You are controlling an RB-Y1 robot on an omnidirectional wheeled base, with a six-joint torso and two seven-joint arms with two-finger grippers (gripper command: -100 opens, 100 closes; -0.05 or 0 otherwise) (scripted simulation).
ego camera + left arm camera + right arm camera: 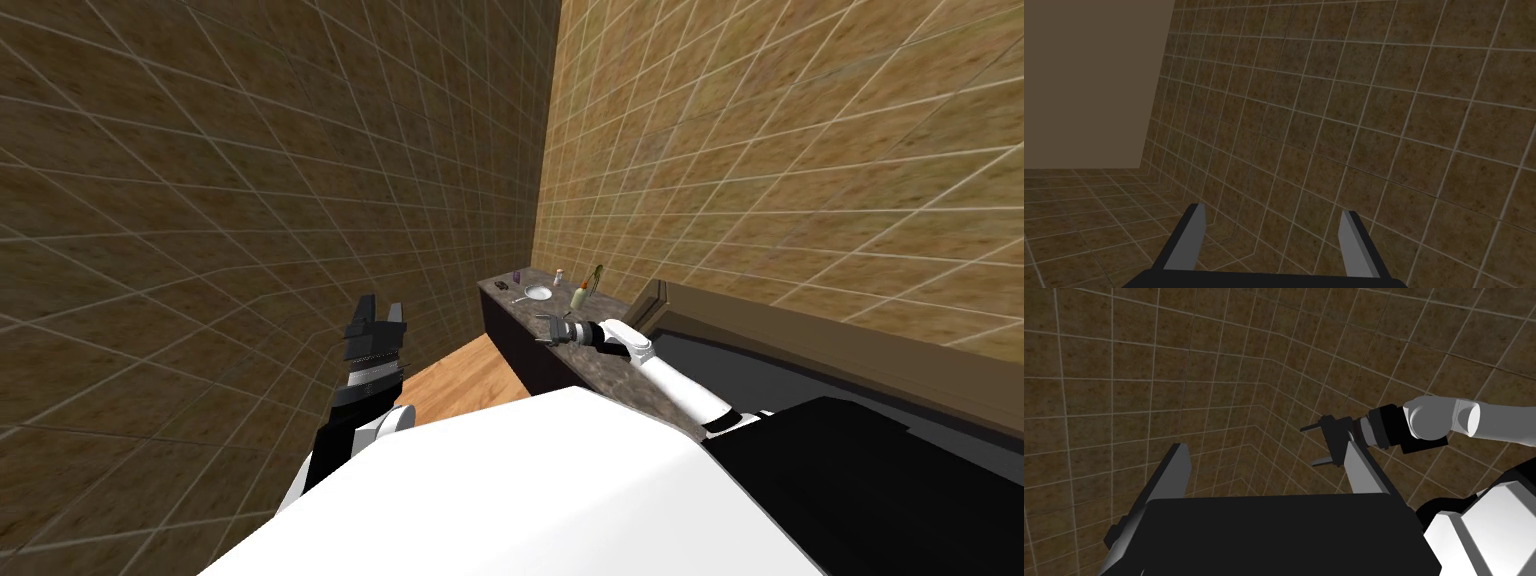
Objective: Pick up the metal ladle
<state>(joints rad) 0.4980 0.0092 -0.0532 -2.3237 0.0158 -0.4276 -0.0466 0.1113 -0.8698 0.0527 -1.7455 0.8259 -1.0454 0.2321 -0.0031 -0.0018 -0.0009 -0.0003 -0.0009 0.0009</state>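
Note:
The ladle is a pale round bowl with a short handle. It lies flat at the far end of a dark speckled counter. My right gripper hovers open over the counter, a short way nearer me than the ladle, and points across toward the left wall. Its wrist view has its own fingers spread with nothing between them, and the left gripper beyond against tiled wall. My left gripper is raised by the left tiled wall, away from the counter, open and holding nothing.
Around the ladle stand a cream bottle, a green bottle, a small white bottle, a purple item and a dark item. Tiled walls close the corner behind the counter. Wooden floor lies left of it.

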